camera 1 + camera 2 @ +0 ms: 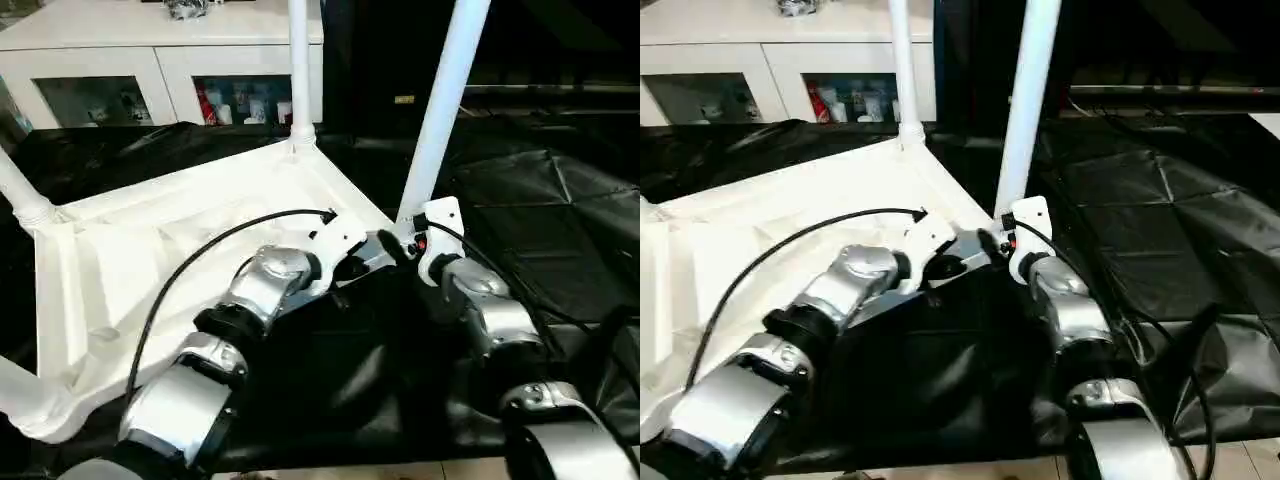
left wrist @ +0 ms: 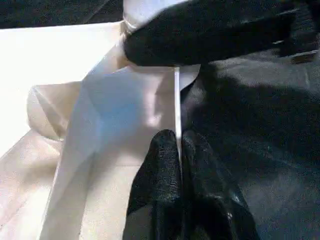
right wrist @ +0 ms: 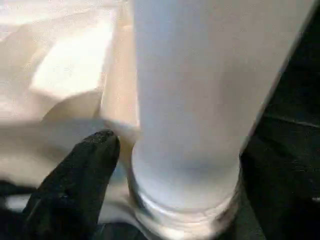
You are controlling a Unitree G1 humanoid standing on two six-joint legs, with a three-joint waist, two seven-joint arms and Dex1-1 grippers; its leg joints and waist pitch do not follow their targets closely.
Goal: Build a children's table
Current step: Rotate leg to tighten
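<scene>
The children's table lies upside down: its white tabletop [image 1: 150,250] rests on the black cover with legs standing up from the corner sockets. One leg [image 1: 445,100] rises at the near right corner and another [image 1: 298,60] at the far corner. Two more legs [image 1: 20,195] show at the left edge. My left gripper [image 2: 179,142] is shut on the thin raised rim [image 2: 176,95] just beside the near right corner. My right gripper [image 1: 402,240] stands open around the foot of that corner's leg [image 3: 190,100], with one black finger [image 3: 85,170] a little off the socket.
The black-covered work table [image 1: 540,220] stretches away to the right of the tabletop. A white cabinet with glass doors [image 1: 150,60] stands behind. A black cable [image 1: 200,250] loops over the tabletop to my left wrist.
</scene>
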